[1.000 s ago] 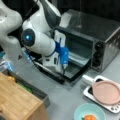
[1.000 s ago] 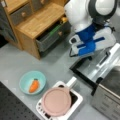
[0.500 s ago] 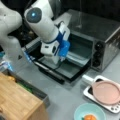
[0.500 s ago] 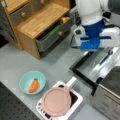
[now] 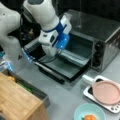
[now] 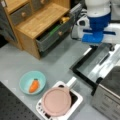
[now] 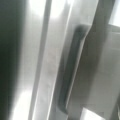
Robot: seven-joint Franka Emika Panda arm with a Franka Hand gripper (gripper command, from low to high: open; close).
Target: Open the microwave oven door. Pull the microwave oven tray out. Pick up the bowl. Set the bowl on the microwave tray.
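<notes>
The silver microwave oven (image 5: 100,37) stands at a front view's right, with its knobs (image 5: 98,53) in a column. Its dark glass door (image 5: 61,66) lies folded down flat, also seen in a front view (image 6: 91,62). The tray's front edge (image 5: 73,59) shows as a pale strip across the oven's mouth (image 6: 106,65). My gripper (image 5: 59,51) hangs over the door's inner end, close to that strip. The wrist view holds only grey metal bands and a dark slot, very close. The turquoise bowl (image 5: 89,113) with an orange lump (image 6: 33,85) sits on the table, far from the gripper.
A pink pan with a stubby handle rests on a white cooker, between bowl and oven. A wooden drawer cabinet (image 6: 37,22) with an open drawer (image 6: 53,35) stands opposite the oven. The robot's white base (image 5: 10,30) is at a front view's left.
The arm has risen a little, over the open door. The door lies open throughout. Bowl and pan have not moved.
</notes>
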